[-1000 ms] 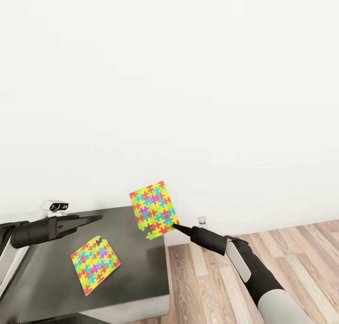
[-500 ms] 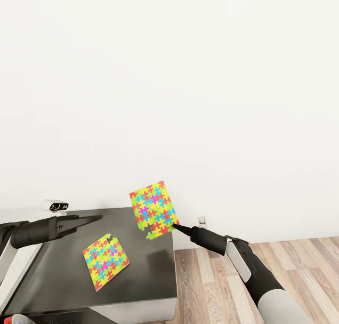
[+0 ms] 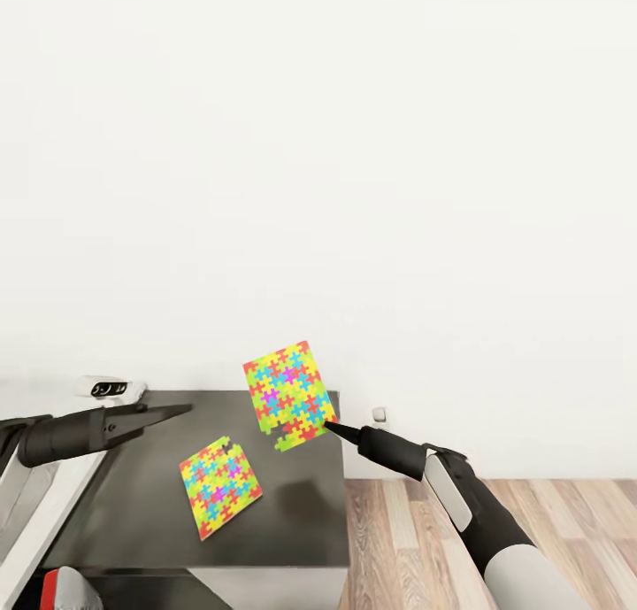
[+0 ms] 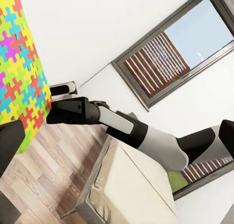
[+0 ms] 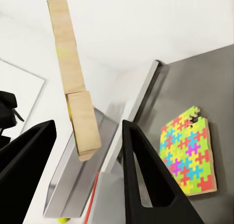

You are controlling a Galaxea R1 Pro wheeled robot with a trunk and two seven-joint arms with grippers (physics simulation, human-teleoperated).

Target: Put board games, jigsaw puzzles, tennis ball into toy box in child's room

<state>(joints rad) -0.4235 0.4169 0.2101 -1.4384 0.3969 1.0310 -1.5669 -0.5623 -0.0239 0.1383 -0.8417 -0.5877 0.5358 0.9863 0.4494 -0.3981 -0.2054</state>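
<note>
Left gripper (image 3: pixel 177 410): fingers spread wide apart, holding nothing, hovering above the dark table top (image 3: pixel 292 521).
Flat puzzle (image 3: pixel 219 486): lying on the dark top, near its middle, apart from both grippers.
Raised puzzle (image 3: pixel 289 395): tilted nearly upright in the air over the top's far right corner, pinched at its lower right corner.
Right gripper (image 3: pixel 329 427): clamped on that corner of the raised puzzle.
Toy box (image 5: pixel 78 185): pale bin beside the dark top, in the right wrist view.
Wood floor (image 3: pixel 531 521): at the right.
</note>
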